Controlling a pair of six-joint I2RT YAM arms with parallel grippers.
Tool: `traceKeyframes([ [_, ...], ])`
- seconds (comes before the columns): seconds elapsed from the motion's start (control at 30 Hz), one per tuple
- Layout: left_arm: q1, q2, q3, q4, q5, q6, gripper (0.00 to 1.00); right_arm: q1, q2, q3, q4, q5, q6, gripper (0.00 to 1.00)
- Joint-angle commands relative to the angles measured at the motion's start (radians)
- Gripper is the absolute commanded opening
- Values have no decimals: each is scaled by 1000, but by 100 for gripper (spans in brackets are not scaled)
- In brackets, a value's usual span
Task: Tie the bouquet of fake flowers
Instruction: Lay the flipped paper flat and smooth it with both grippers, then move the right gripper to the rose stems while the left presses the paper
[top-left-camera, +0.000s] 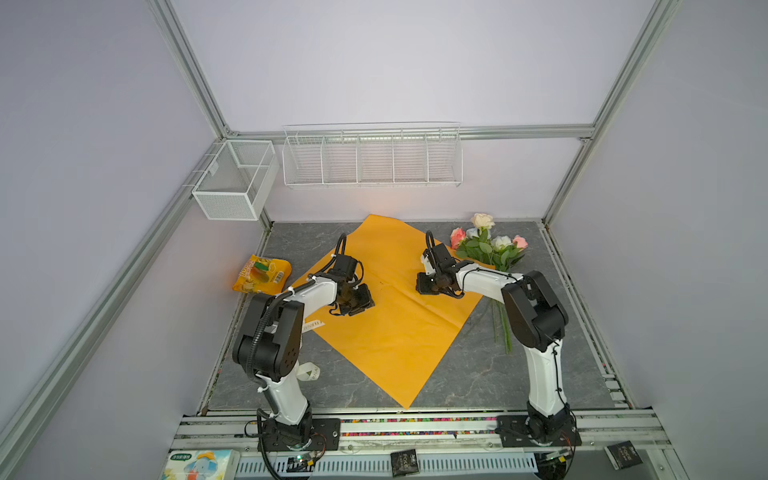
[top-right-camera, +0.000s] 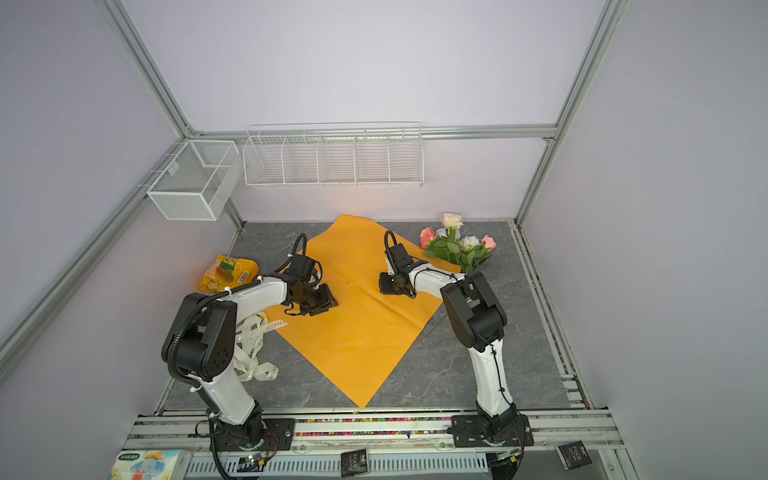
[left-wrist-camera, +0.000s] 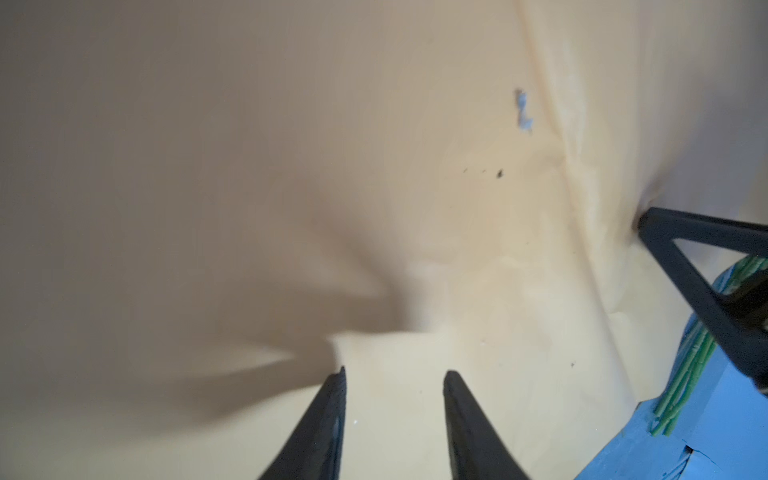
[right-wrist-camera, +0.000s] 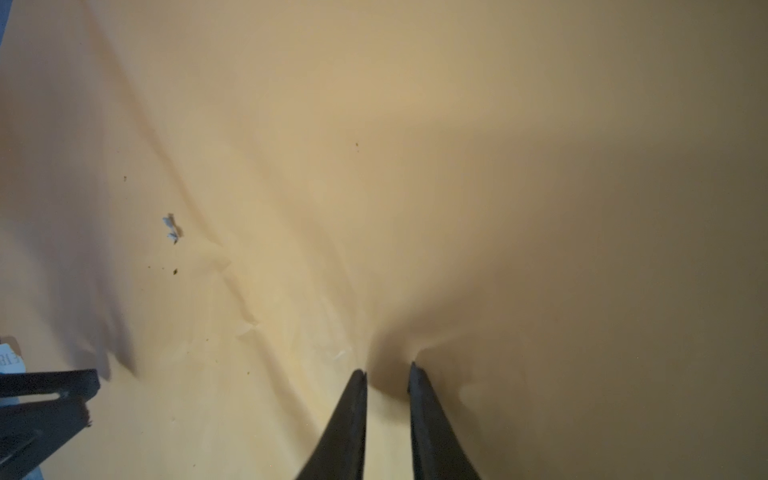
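Bouquet of fake flowers (top-left-camera: 490, 245), a small bunch of pink, cream and white artificial roses with green leaves, lies at the far right of the grey marble-patterned counter (top-left-camera: 478, 374). Its blooms point toward the back wall and its leaves overlap the right corner of the large orange paper sheet (top-left-camera: 399, 332). Its long thin green stems (top-left-camera: 503, 332) run toward the near edge, passing under the right arm and lying on the bare counter just off the paper's right edge. Both top views show the bunch (top-right-camera: 457, 249) untouched by either arm.

The left claw (left-wrist-camera: 395, 374) points down at the middle-left of the paper, its jaws clearly apart with only flat paper between them. The right claw (right-wrist-camera: 386, 370) presses on the paper's middle-right with its jaws narrowly apart, and the sheet puckers into a dark fold at its tips. The two claws face each other across the paper's central crease, well apart.

A yellow snack bag (top-left-camera: 262, 274) lies off the paper's left corner. A cream printed ribbon (top-right-camera: 253, 353) lies loosely heaped beside the left arm.
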Motion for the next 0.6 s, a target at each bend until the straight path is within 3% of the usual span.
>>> traceKeyframes([
  [0.0,3,31,22,34,37,0,40,-45,61,-15,-49,29,-13,23],
  [0.2,3,-3,52,23,8,-13,39,-44,90,25,-69,-105,-112,25],
  [0.33,5,15,112,4,1,6,39,-34,159,109,-167,-48,-127,25],
  [0.47,6,69,169,-29,18,16,37,-8,158,125,-137,-169,-203,26],
  [0.57,5,73,144,-12,29,10,37,2,143,171,-253,-95,-242,27],
])
